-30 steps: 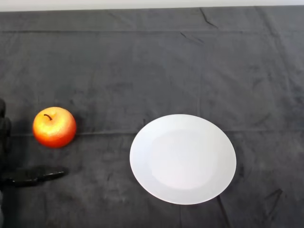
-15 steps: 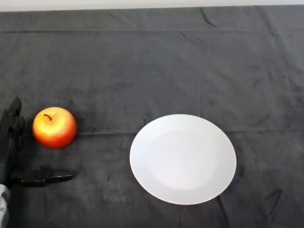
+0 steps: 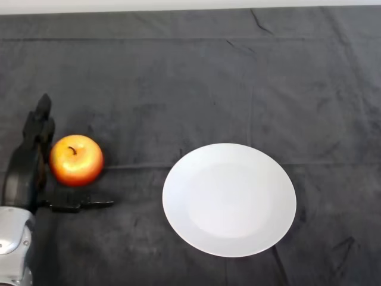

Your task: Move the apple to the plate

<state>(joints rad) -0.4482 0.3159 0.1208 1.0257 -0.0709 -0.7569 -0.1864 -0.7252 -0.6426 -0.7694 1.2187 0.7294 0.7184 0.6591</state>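
A red and orange apple with a short dark stem sits on the dark cloth at the left. My left hand is right against its left side, fingers stretched straight forward past it and the thumb reaching under its near side. The hand is open and cups the apple without closing on it. A white round plate lies flat to the right of the apple, about a hand's width away, with nothing on it.
The dark cloth covers the whole table, with a few creases at the back. The table's far edge runs along the top of the view.
The hand has come in from the left edge and moved right and forward to the apple. The apple has shifted slightly to the right.
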